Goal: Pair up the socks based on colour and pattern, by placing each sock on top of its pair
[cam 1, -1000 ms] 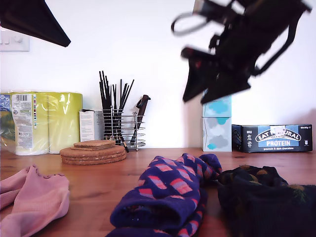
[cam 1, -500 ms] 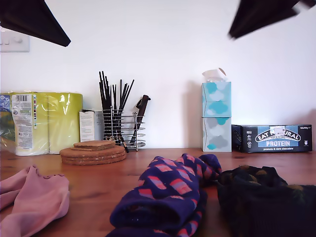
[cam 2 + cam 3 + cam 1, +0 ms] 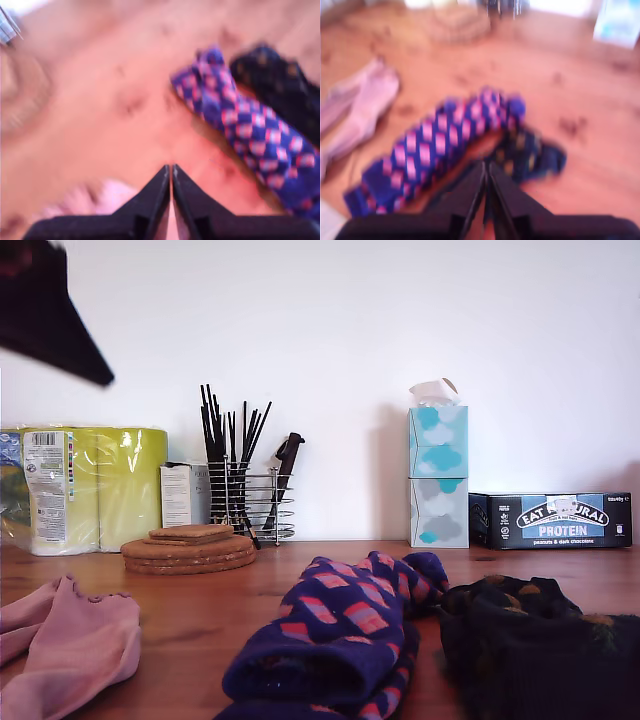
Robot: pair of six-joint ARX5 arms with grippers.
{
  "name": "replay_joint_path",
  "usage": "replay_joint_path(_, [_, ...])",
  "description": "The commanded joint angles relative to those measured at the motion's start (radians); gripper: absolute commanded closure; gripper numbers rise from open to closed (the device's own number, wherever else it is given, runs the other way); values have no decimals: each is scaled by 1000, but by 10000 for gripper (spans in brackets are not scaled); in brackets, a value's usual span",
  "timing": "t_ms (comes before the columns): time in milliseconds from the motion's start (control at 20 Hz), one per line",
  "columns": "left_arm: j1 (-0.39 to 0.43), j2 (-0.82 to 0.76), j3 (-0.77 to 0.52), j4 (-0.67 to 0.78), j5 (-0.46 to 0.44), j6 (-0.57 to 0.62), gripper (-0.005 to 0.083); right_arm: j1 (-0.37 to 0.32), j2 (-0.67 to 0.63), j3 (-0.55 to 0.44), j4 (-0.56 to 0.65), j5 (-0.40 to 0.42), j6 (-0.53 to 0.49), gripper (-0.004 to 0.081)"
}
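While my first tool (image 3: pixel 171 169) hangs above the tabletop (image 3: pixel 200 605), its jaws are pressed together with nothing between them. My second tool (image 3: pixel 486 165) is likewise clenched and empty. The navy diamond-patterned sock heap (image 3: pixel 340 625) lies mid-tabletop, touching the near-black dotted sock heap (image 3: pixel 540 645) at the exterior view's right. A pale pink sock (image 3: pixel 70 650) lies apart at the exterior view's left.
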Motion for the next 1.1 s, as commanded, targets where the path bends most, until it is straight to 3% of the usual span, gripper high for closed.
replay_joint_path(0, [0, 76, -21, -21, 0, 10, 796, 4, -17, 5, 12, -29, 5, 783])
replay_joint_path(450, [-19, 503, -21, -34, -50, 28, 795, 16, -18, 5, 35, -79, -79, 783])
replay_joint_path(650, [-59, 575, -21, -26, -118, 27, 795, 16, -18, 5, 38, -87, -79, 783])
replay_joint_path(1050, [-158, 678, -21, 89, -129, 4, 795, 16, -18, 5, 50, -87, -79, 783])
